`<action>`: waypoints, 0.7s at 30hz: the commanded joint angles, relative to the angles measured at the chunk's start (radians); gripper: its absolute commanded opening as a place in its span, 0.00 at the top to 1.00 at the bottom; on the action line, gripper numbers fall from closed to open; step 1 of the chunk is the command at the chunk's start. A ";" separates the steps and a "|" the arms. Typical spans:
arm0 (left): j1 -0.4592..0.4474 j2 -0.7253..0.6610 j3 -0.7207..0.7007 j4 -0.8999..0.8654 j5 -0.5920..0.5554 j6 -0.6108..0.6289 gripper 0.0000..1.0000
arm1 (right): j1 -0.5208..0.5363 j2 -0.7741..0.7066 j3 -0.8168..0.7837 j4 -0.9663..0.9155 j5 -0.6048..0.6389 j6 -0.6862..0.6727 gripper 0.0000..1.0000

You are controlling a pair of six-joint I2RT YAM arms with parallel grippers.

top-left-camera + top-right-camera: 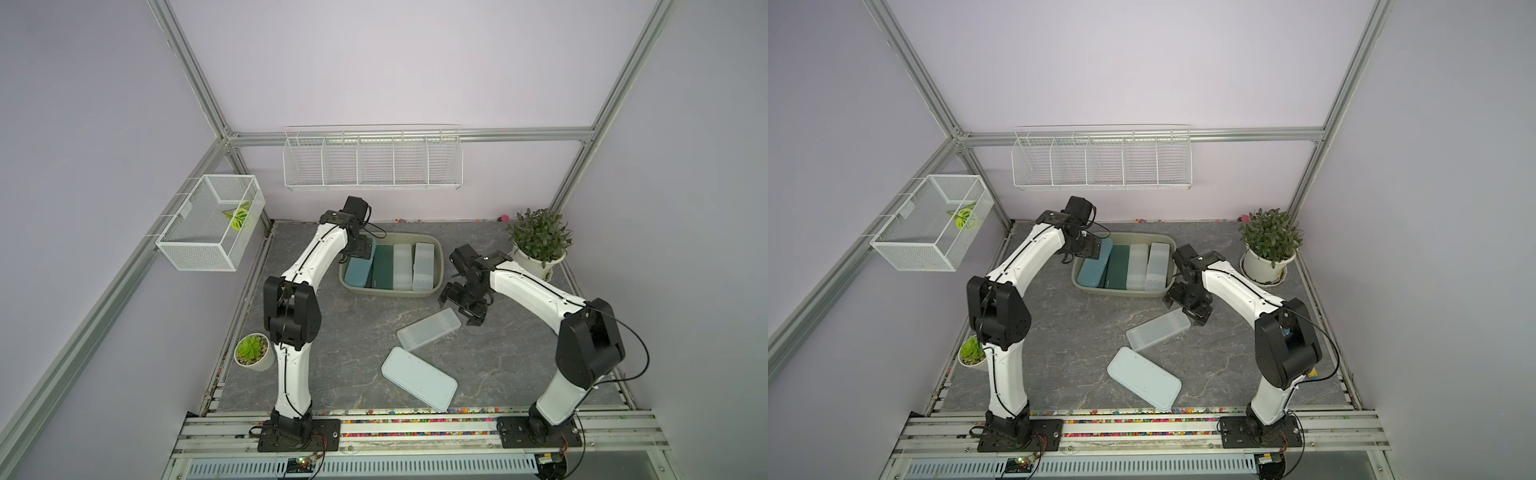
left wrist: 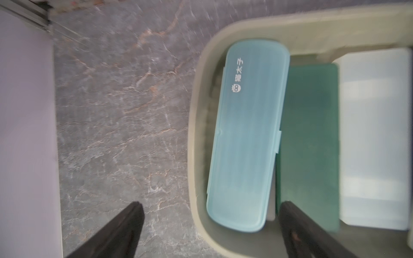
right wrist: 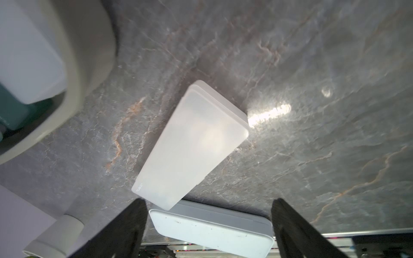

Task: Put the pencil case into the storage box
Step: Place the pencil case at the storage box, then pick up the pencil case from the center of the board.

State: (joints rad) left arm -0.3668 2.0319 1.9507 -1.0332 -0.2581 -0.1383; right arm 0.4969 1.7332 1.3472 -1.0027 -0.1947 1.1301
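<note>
Your left gripper hangs spread over the olive-khaki plastic storage box; your right gripper, jaws apart, hovers near the frosted translucent rectangular pencil case.

Four plastic pencil cases pack the shallow olive-khaki plastic tub — the grey marble tabletop beside it lies open.

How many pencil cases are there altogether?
6. Four lie in the storage box: a blue one, a dark green one and two frosted white ones. Two lie on the table: a frosted one and a pale blue one. Others may hide underneath.
</note>
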 commanded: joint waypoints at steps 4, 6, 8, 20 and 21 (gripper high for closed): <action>0.002 -0.199 -0.164 0.068 -0.025 -0.069 0.01 | 0.007 -0.049 -0.095 0.064 -0.084 0.260 0.06; 0.009 -0.243 -0.217 0.069 -0.027 -0.083 0.01 | 0.020 -0.042 -0.109 0.094 -0.081 0.301 0.05; 0.020 -0.287 -0.270 0.070 -0.028 -0.094 0.01 | 0.042 -0.022 -0.098 0.117 -0.069 0.333 0.04; 0.083 -0.439 -0.434 0.047 -0.044 -0.106 0.01 | 0.117 0.100 -0.051 0.172 -0.074 0.433 0.02; 0.086 -0.443 -0.440 0.048 -0.044 -0.107 0.01 | 0.120 0.111 -0.045 0.178 -0.075 0.435 0.01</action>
State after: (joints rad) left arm -0.2890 1.6184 1.5265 -0.9779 -0.2897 -0.2317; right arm 0.6079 1.8145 1.2770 -0.8406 -0.2714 1.5276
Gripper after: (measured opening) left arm 0.991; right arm 0.984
